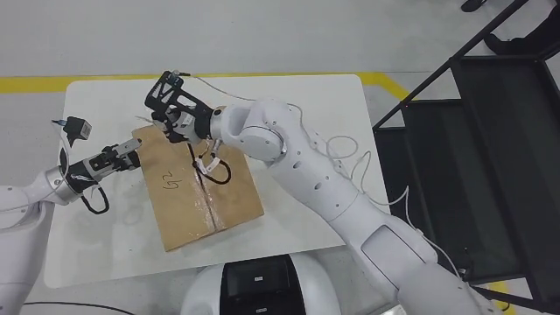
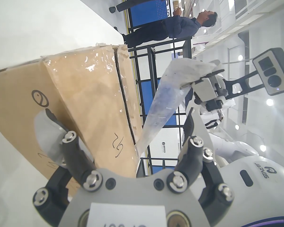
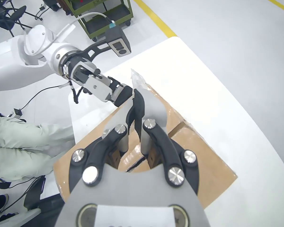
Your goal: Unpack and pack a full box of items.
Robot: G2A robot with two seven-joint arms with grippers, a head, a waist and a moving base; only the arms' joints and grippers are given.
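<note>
Top view. Count: one table (image 1: 289,114), one cardboard box (image 1: 197,201), two grippers. The box lies skewed on the table's 8 o'clock half, and its nearest corner stops just short of the 6 o'clock edge. There is bare tabletop from 12 through 4 o'clock. A black stepped rack (image 1: 472,140) stands off the table at 3 o'clock. The left gripper (image 1: 133,150) sits at the box's 9 o'clock edge, and the right gripper (image 1: 166,124) is over the box's 11 o'clock corner. The two are near each other, not touching.

Left wrist view. The left gripper (image 2: 118,124) is spread wide. One of its fingers (image 2: 49,131) lies against the box face (image 2: 90,90), the other stands in free air beyond the box edge, and the box corner sits between them. One clear tape strip (image 2: 165,95) runs from the box seam up to the right gripper (image 2: 188,85), which is pinching its far end.

Right wrist view. The right gripper (image 3: 136,109) is pressed together on the tape strip (image 3: 138,81), whose crumpled tip pokes past the fingertips. The left gripper (image 3: 124,94) is just beside it at the box edge. Around the box (image 3: 203,157) on its far side there is white tabletop (image 3: 203,83), out to a rounded corner.
</note>
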